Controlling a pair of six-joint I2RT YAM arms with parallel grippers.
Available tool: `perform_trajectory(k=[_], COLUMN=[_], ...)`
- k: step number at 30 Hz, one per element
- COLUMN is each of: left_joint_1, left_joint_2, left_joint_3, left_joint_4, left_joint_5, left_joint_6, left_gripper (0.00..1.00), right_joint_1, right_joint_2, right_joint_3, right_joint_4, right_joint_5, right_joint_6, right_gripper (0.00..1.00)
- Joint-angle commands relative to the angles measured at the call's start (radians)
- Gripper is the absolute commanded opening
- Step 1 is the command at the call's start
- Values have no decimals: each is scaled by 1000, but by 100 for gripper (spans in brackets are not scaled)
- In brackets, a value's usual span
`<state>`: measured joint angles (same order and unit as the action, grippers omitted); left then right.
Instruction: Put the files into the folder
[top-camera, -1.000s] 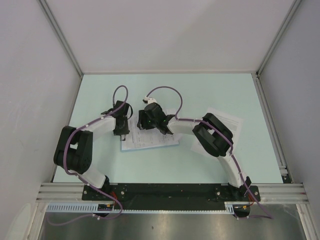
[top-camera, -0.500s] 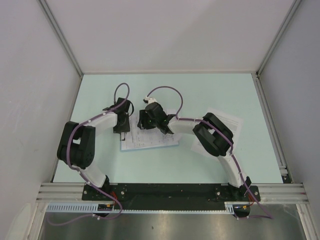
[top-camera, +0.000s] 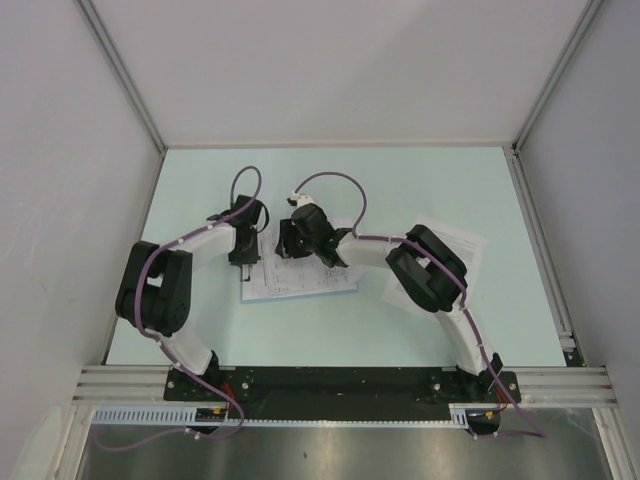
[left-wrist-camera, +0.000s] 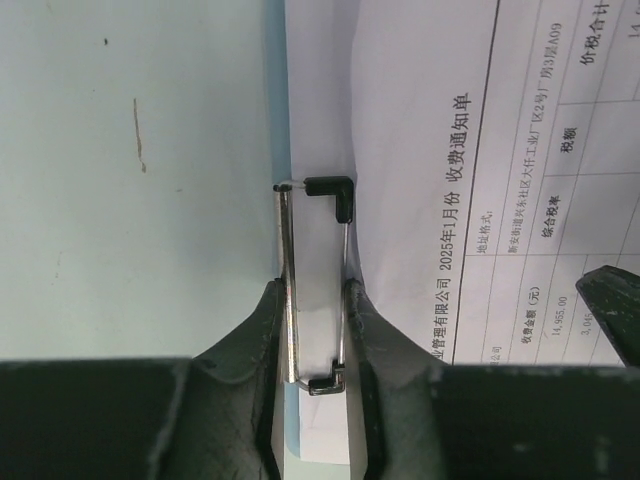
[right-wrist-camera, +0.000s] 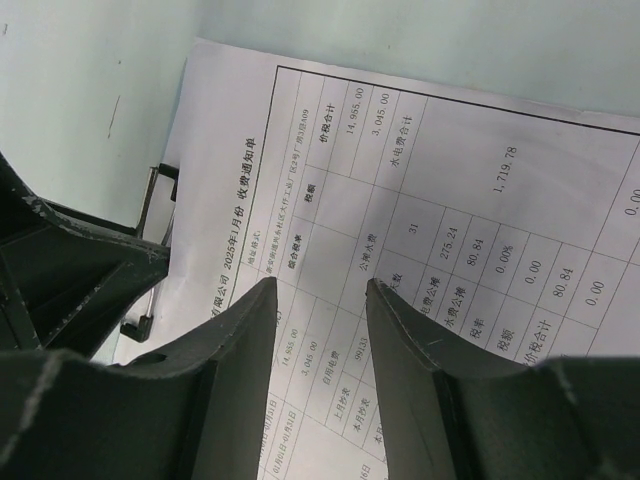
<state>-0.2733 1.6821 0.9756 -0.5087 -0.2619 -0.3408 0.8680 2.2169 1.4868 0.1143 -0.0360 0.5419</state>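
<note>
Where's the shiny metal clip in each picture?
Top view: left of middle, the metal clip is hidden under the left gripper, at the printed sheet's left edge.
Left wrist: bottom middle, the metal clip sits pinched in that gripper.
Right wrist: at the left edge, beside the sheet.
Shared landmark: the printed sheet with its table.

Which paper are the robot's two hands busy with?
The middle sheet, with the metal clip at its edge, where the left gripper and right gripper meet. The other sheet lies rightward, partly under the right arm.
</note>
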Motion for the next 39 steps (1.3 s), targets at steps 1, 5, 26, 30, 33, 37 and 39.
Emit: perform_trajectory(k=[1, 5, 26, 30, 33, 37, 39], left_joint_1=[22, 95, 155, 160, 161, 161, 158], left_joint_2=[54, 36, -150, -118, -72, -29, -63], left_joint_3=[-23, -52, 8, 14, 21, 29, 15], left_joint_4=[36, 55, -37, -45, -33, -33, -24], left_joint_5=[93, 202, 176, 164, 155, 129, 128], left_joint_6=[42, 63, 88, 97, 109, 123, 114], left_gripper=[16, 8, 46, 85, 81, 71, 64], right_joint_1=[6, 8, 5, 8, 8, 6, 6], right_joint_2=[67, 72, 106, 104, 102, 101, 101], right_joint_3=[-39, -39, -40, -39, -40, -40, -40], right_joint_4=[-122, -87, -81, -76, -74, -74, -76], right_joint_5=[-27, -48, -90, -91, -96, -99, -99], right_joint_6=[-10, 7, 98, 89, 84, 79, 76], right_gripper=[47, 48, 49, 49, 49, 48, 48])
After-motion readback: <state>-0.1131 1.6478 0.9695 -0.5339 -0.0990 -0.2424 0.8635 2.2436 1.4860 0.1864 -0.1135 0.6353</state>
